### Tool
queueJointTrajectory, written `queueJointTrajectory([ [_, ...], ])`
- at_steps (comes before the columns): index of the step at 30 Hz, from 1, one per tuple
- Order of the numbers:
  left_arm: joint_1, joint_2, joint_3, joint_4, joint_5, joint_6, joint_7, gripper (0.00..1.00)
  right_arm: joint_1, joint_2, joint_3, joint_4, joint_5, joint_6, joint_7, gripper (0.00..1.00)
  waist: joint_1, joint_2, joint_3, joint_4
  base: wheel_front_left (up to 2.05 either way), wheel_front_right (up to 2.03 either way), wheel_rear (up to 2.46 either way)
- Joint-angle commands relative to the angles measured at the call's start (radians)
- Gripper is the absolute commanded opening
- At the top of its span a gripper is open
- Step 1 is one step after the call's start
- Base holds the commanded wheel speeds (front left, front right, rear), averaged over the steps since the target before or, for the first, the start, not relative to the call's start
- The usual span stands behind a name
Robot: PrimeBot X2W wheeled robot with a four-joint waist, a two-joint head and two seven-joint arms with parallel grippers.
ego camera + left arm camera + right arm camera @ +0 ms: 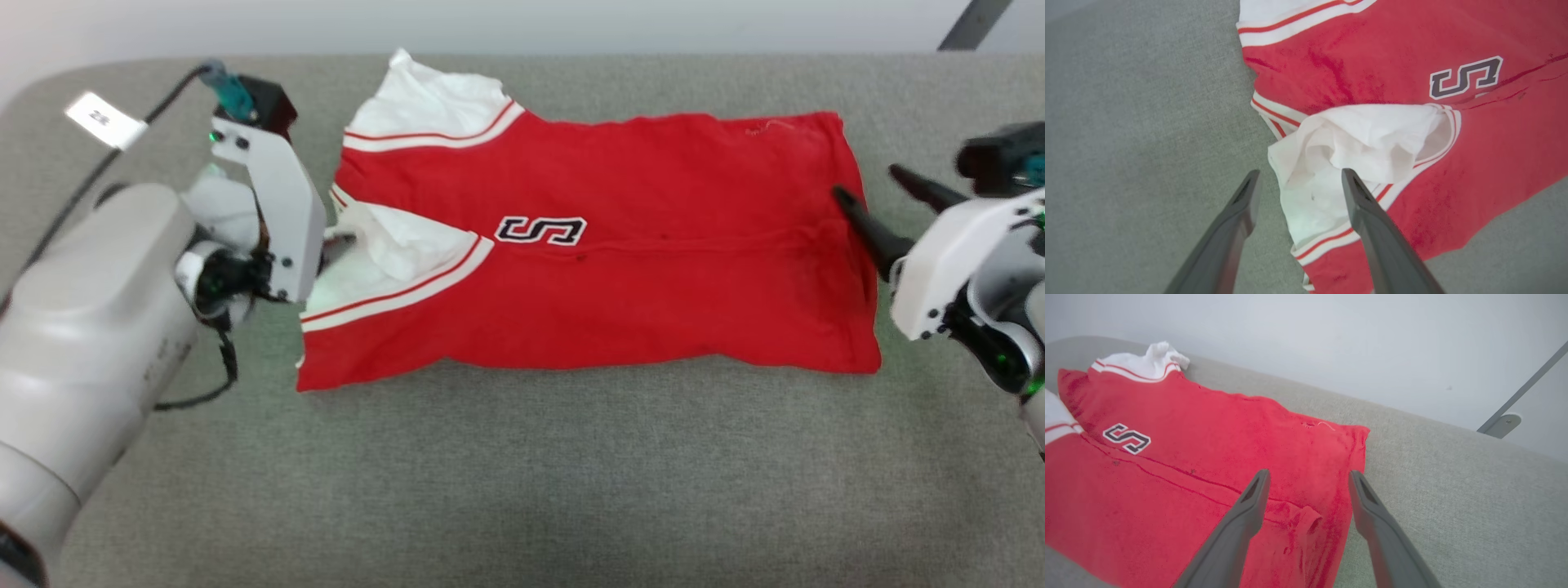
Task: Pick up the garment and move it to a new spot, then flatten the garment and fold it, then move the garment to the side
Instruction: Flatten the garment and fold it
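Grey padded bench carries the garment, folded flat at centre; left jaws gape wide over its white-trimmed end, right jaws spread empty above its opposite red edge.

The garment is soft, matt red jersey with white cloth panels. Beneath it, the tabletop is coarse grey woven fabric. Beside the garment, the left gripper and right gripper have smooth, matt dark plastic fingers.
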Motion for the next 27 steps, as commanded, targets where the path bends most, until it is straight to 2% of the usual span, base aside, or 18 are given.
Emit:
queueJointTrajectory([
  [1,0.026,0.002,0.001,-0.020,-0.022,0.017,0.032,1.00,0.032,-0.003,-0.036,-0.012,-0.019,-0.002,-0.039,1.00,0.0000,0.0000,-0.032,0.020,0.00,0.00,0.00],
  [9,0.109,0.055,-0.001,-0.182,-0.101,0.132,0.193,1.00,0.181,0.040,-0.266,-0.119,-0.161,-0.002,-0.185,1.00,0.0000,0.0000,-0.059,0.015,0.00,0.00,0.00],
  [16,0.182,0.127,-0.007,-0.291,-0.133,0.245,0.244,1.00,0.337,0.144,-0.493,-0.305,-0.311,-0.002,-0.165,1.00,0.0000,0.0000,-0.053,-0.019,0.00,0.00,0.00],
  [22,0.237,0.159,0.005,-0.292,-0.153,0.285,0.224,1.00,0.455,0.237,-0.618,-0.500,-0.391,-0.002,-0.075,1.00,0.0000,0.0000,-0.038,-0.051,0.00,0.00,0.00],
  [27,0.277,0.150,0.012,-0.246,-0.171,0.286,0.196,1.00,0.534,0.282,-0.674,-0.615,-0.421,-0.002,0.011,1.00,0.0000,0.0000,-0.028,-0.067,0.00,0.00,0.00],
])
